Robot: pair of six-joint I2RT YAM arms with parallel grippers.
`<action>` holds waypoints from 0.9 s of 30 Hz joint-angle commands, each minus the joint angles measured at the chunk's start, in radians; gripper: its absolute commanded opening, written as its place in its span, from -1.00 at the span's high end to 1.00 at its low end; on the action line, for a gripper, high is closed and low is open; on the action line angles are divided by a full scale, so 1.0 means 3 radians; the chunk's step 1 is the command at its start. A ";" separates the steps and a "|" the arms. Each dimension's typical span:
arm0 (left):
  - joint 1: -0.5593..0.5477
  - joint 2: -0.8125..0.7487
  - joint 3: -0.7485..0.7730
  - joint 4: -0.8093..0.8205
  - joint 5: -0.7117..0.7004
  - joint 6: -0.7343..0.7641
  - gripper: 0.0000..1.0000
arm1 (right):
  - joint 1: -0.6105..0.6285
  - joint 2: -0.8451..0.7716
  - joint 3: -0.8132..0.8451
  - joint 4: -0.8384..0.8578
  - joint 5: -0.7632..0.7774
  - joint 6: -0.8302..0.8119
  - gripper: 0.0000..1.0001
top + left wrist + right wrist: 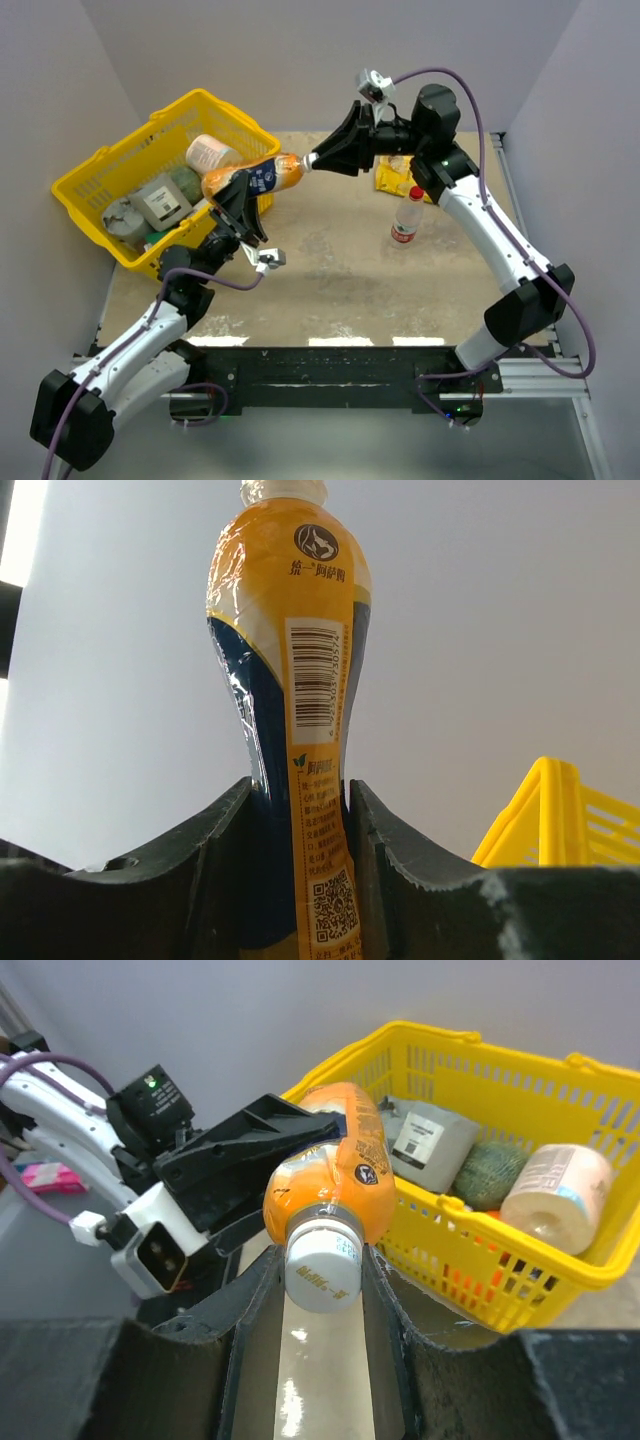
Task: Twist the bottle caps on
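Grey walls (300, 60) enclose tan tabletop (330, 270) beneath white cap (320, 1260).

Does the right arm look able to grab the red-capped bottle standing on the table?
Probably not yet: its jaws are closed on the white cap of the orange bottle. The red-capped bottle stands close beside that arm, with nothing between them, so once freed it likely could.
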 commanded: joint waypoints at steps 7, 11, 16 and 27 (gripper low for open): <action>-0.0069 0.0230 0.0047 0.0246 0.0160 0.0755 1.00 | -0.0010 0.0183 0.0000 0.0360 0.0040 0.1527 1.00; -0.0324 0.0246 0.0103 0.0268 -0.0095 0.0634 1.00 | -0.0005 0.0096 -0.0138 0.0396 0.0368 0.1700 1.00; -0.0442 0.0327 0.0068 0.0303 -0.0060 0.1087 1.00 | -0.0010 0.0234 -0.0042 0.0214 0.0420 0.1931 1.00; -0.0478 0.0757 0.0057 0.0569 -0.0039 0.1861 1.00 | -0.0051 0.0444 0.0327 -0.0452 0.0455 0.1997 1.00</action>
